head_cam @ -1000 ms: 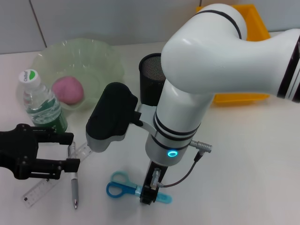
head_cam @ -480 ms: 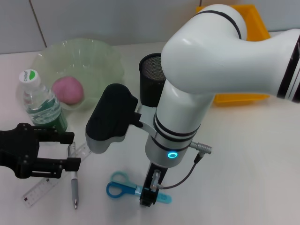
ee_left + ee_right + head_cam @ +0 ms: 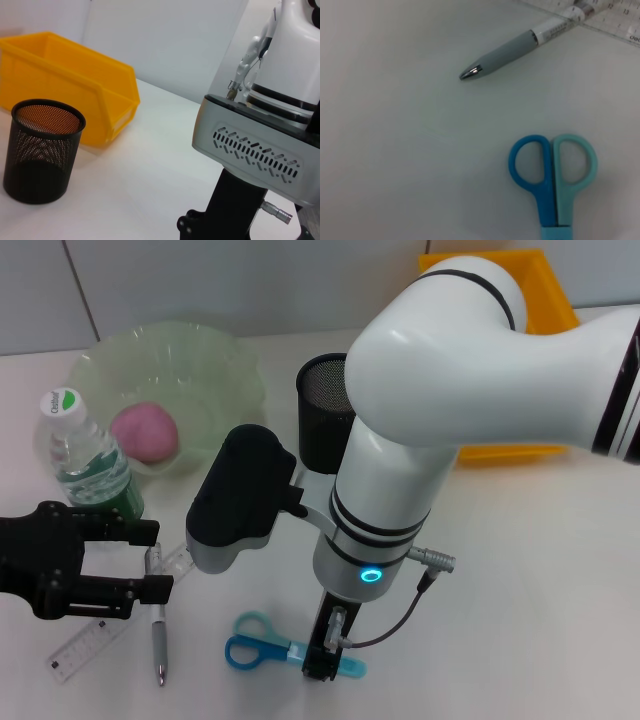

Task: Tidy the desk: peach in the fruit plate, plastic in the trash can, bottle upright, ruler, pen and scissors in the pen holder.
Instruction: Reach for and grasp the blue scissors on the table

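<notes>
- The right gripper (image 3: pixel 322 665) is low on the desk, its fingers closed around the blade end of the blue scissors (image 3: pixel 262 650), whose handles stick out toward the robot's left.
- The pen (image 3: pixel 159 638) and ruler (image 3: pixel 105 625) lie farther left, under the spread-open left gripper (image 3: pixel 150 560).
- The pen holder (image 3: pixel 322 405) stands behind the right gripper.

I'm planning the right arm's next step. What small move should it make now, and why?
Probably lift straight up: the right gripper appears to sit on the blue plastic scissors, which lie flat on the white desk, and the black mesh pen holder stands farther back.
</notes>
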Robot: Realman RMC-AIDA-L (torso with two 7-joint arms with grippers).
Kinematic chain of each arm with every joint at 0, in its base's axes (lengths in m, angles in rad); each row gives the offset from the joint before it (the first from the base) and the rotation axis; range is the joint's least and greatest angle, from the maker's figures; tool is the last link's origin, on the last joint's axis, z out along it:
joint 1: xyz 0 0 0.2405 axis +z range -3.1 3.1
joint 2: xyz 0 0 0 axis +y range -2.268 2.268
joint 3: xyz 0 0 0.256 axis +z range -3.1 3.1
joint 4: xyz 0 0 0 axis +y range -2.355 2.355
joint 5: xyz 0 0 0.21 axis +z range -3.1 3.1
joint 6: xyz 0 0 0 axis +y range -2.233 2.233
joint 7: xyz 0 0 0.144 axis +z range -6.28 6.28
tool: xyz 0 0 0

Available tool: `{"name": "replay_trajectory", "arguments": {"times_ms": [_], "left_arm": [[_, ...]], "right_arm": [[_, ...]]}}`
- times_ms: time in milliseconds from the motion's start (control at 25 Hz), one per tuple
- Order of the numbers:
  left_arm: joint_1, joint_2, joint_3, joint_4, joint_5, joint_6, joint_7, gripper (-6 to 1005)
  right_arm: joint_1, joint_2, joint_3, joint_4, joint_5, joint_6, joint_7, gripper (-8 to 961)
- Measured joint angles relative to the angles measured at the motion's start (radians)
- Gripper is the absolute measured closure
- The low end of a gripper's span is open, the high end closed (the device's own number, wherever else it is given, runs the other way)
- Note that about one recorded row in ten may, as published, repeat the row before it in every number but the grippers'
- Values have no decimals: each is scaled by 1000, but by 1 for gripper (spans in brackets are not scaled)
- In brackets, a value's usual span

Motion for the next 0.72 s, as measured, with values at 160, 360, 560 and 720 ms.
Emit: {"name": "replay_trajectory", "arguments": {"times_ms": [160, 360, 560, 720], "left_arm": [[-1, 0, 0, 0, 0, 0, 0, 245], [-1, 0, -2, 0, 0, 0, 0, 246], [-1, 0, -2, 0, 0, 0, 0, 246], [-1, 0, -4, 0, 0, 0, 0, 246]], "right_arm": [[-1, 0, 0, 0, -1, -3, 0, 719], [-2, 0, 0, -5, -5, -5, 1, 726], [-3, 0, 2, -7, -7, -7, 4, 739], [-6, -1, 22, -13, -7, -10, 5, 756]]}}
